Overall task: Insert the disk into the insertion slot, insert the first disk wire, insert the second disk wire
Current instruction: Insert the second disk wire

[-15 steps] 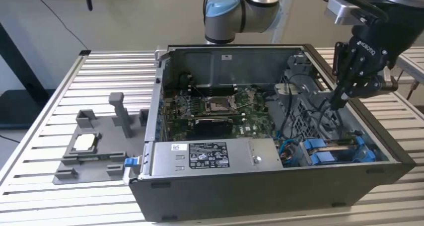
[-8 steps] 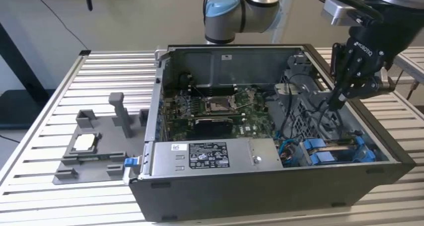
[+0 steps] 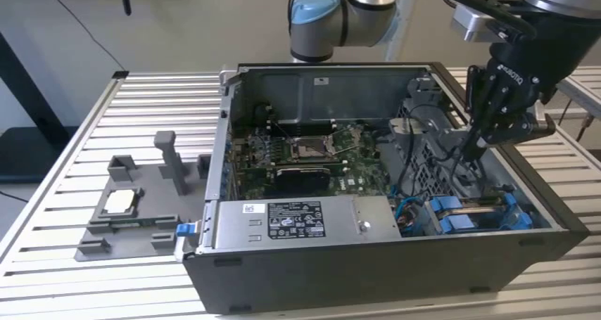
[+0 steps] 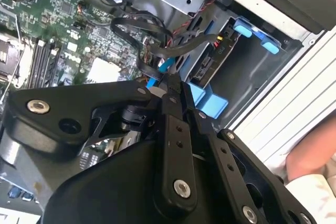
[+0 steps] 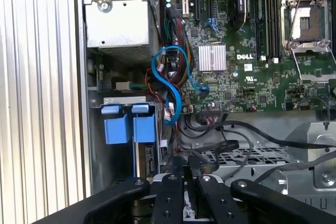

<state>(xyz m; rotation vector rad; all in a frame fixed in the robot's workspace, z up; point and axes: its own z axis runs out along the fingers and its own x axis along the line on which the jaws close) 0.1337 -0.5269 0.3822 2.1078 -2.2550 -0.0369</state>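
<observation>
We see the hand [image 3: 481, 145] low inside the open computer case [image 3: 376, 278], down at the drive end, on the exterior view's right. In both wrist views its fingers [image 4: 173, 90] sit pressed close together around what looks like a thin cable or plug near the tips, but we can't tell for sure what's pinched, or whether anything is.

The disk [image 5: 149, 156] appears already seated: in the first wrist view its edge shows just below the blue carrier tabs [image 5: 131, 127], w/ the tabs sticking out at the mouth of the slot [image 5: 113, 153], so step one looks done to us. In the exterior view the same blue carriers [image 3: 469, 218] lie in the case's near corner, just beside the grey power supply box [image 3: 291, 223].

A blue data cable [image 5: 173, 82] loops from the board [image 5: 236, 77] toward the drive bay, and black cables [image 4: 157, 35] drape over the bay nearby – probably slack left so the plugs can reach the disk's back edge. The hand's narrow, near-vertical pose makes sense to us: tight gap btw. bay wall and cables, little room to go in sideways.

The case rests on a ribbed metal tabletop [image 3: 75, 144], w/ a grey parts holder [image 3: 131, 207] right beside it on the exterior view's left. A person's arm [image 4: 312, 156] shows at the tabletop's edge in the second wrist view.
</observation>
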